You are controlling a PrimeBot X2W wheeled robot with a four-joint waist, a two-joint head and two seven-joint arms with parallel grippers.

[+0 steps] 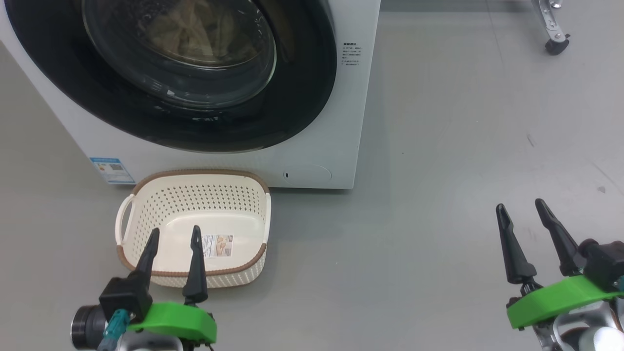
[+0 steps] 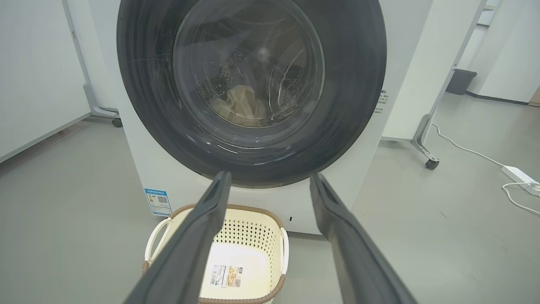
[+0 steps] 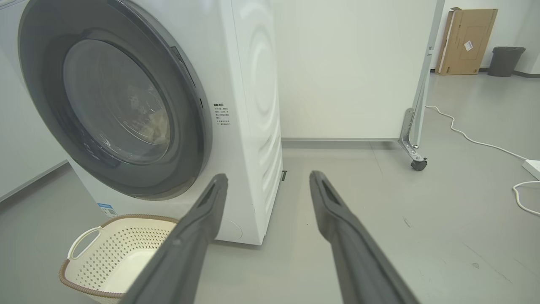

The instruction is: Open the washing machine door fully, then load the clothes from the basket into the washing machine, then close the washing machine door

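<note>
Door (image 1: 302,97) sat shut and flush against the washer (image 1: 341,156). Clothes (image 1: 195,29) lay in a pale heap inside the drum, seen through the glass bowl. That fits a load already put in and sealed.

Basket (image 1: 195,200) stood on the floor just before the washer's lower left front. It held nothing but its label (image 1: 218,246), likely left close under the door to keep transfers short.

Left gripper (image 1: 175,228) hung near the basket's near rim, its fingers apart and holding nothing, and touched neither the basket nor the door. Right gripper (image 1: 519,204) hung well apart to the right over bare floor, fingers likewise spread and unloaded. Both pointed toward the washer from a low, drawn-back stance, probably to stay clear of the door's swing.

Judgement: all three steps look done. The latch catch cannot be told from here.
</note>
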